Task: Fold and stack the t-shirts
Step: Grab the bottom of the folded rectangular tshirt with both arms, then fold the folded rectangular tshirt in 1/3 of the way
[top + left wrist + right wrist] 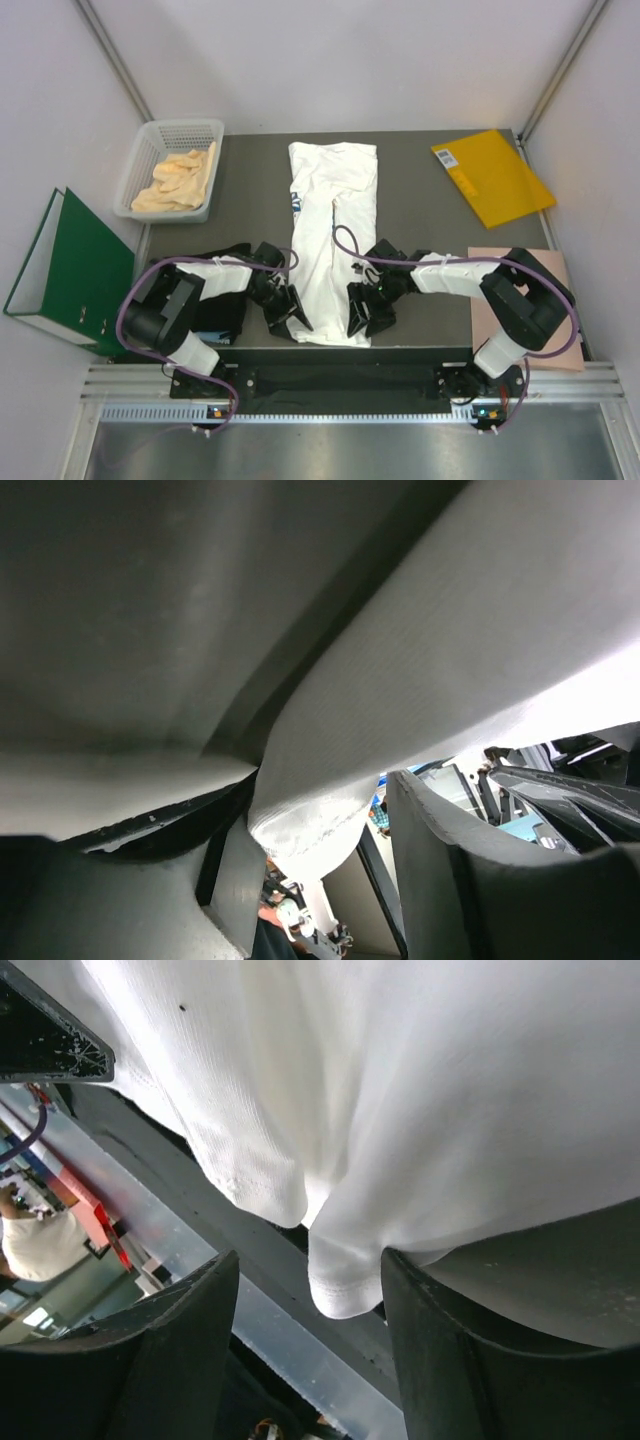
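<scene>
The white t-shirt (332, 225) lies folded lengthwise into a long strip down the middle of the table, its bottom hem at the near edge. My left gripper (287, 312) is at the hem's left corner and my right gripper (364, 312) at its right corner. In the left wrist view the white hem (310, 825) hangs between the jaws of the left gripper (320, 820), with a gap to the right finger (440, 870). In the right wrist view a hem corner (345, 1280) sits between the open jaws of the right gripper (308, 1270), against one finger only. The black t-shirt (215, 315) lies folded under the left arm.
A white basket (140, 165) with a yellow cloth (180, 178) stands at the back left. An orange-yellow envelope (492, 176) lies at the back right, and a pink sheet (560, 275) is under the right arm. A green binder (65, 265) lies off the table's left side.
</scene>
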You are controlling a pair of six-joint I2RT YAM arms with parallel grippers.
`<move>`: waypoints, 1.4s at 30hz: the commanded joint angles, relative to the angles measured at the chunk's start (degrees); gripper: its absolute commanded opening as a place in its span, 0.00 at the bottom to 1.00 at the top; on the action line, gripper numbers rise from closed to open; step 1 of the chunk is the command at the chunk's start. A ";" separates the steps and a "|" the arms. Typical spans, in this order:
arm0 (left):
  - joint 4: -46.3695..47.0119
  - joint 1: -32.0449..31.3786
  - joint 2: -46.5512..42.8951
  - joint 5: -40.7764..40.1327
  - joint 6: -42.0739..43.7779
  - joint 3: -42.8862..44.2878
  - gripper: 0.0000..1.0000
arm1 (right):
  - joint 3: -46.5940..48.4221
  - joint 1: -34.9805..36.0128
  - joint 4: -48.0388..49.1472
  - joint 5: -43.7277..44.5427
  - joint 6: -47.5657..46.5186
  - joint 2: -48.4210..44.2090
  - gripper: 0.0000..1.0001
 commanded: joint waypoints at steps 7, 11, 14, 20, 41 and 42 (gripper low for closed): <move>8.94 0.04 3.75 -14.81 3.18 -0.37 0.52 | 3.25 1.52 -11.44 13.16 -0.04 -2.72 0.59; 9.03 -0.05 4.20 -14.81 3.62 -0.19 0.51 | 2.38 1.78 -13.65 15.61 0.21 -3.85 0.57; 9.12 -0.05 4.46 -15.25 4.05 -0.63 0.49 | -0.08 1.96 -8.13 14.23 1.18 -3.25 0.54; 6.84 0.04 4.03 -17.00 4.67 -0.29 0.00 | 1.22 4.50 -1.77 9.47 1.19 3.96 0.00; -21.56 0.39 3.22 -27.56 12.58 42.93 0.00 | 34.01 -3.30 -25.16 30.92 -11.11 -2.10 0.00; -21.47 0.83 4.36 -27.29 12.67 44.27 0.00 | 34.88 -5.75 -25.16 30.83 -11.90 -1.23 0.00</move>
